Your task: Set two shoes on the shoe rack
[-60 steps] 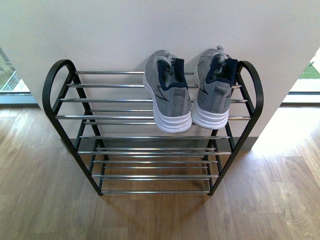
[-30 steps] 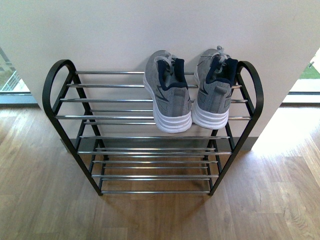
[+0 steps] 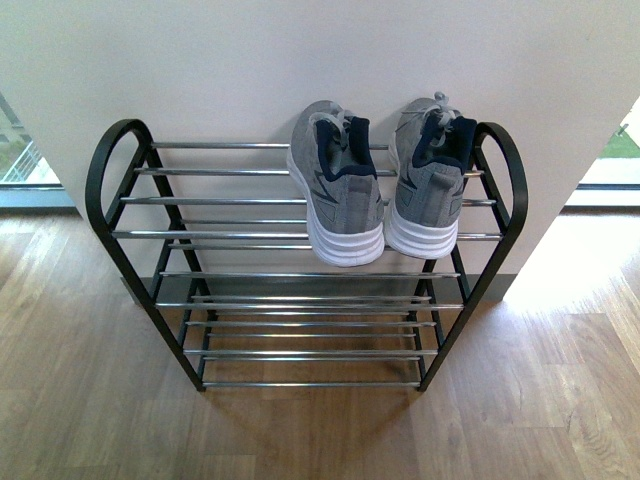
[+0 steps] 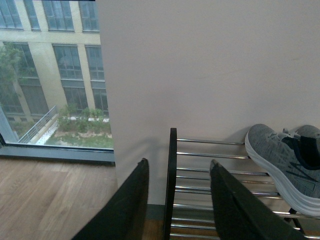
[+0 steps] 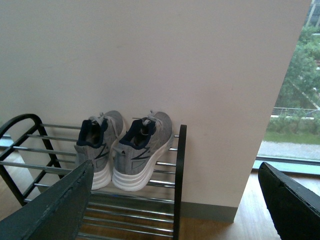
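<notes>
Pair parked on the top tier of the shoe rack [image 3: 230, 235], claws off.
Stands heel-out at the rack's right end: inner shoe [image 3: 335, 195] just beside outer shoe [image 3: 430, 185], toes against the white wall [image 3: 250, 70]. Left claw [image 4: 177, 200] parted and right claw [image 5: 172, 210] spread wider, both gripping nothing. Wood floor [image 3: 100, 400] below, window [image 4: 50, 75] beside the wall.

The shoe rack [image 3: 220, 235] backs against the wall [image 3: 220, 60], which closes off its far side. On its top tier, one shoe [image 3: 335, 195] sits near the middle and the other shoe [image 3: 430, 190] just beside the rack's right end loop, blocking that right half. The left half of that tier is bare bars, open from above. The lower tiers are bare bars too. The wooden floor [image 3: 300, 440] in front of the rack lies open.
</notes>
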`<state>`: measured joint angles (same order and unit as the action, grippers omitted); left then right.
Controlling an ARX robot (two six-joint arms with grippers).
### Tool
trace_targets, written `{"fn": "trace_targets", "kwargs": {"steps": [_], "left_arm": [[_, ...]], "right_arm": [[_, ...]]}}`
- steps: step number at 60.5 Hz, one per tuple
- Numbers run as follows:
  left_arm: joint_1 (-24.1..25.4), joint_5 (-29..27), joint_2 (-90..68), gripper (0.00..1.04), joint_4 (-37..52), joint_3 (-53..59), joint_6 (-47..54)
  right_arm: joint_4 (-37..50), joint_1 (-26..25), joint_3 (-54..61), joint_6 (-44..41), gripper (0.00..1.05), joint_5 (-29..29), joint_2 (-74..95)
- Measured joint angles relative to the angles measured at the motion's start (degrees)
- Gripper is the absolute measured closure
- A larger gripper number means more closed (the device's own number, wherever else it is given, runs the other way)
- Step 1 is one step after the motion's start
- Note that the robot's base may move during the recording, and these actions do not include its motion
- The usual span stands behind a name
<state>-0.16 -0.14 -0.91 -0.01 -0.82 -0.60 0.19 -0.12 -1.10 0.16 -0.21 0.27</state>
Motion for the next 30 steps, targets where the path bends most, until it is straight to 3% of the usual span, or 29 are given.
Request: {"fn": "trace_targets", "kwargs": {"steps": [13, 30], "left_arm": [[0.0, 0.0, 0.0, 0.08, 0.0, 0.0, 0.1], [0.0, 0.2, 0.0, 0.09, 0.0, 0.0, 0.2]], "right_arm": [[0.0, 0.0, 0.0, 0.0, 0.09, 0.2, 0.0], [0.0, 0.0, 0.0, 0.0, 0.09, 0.4, 0.0]]}}
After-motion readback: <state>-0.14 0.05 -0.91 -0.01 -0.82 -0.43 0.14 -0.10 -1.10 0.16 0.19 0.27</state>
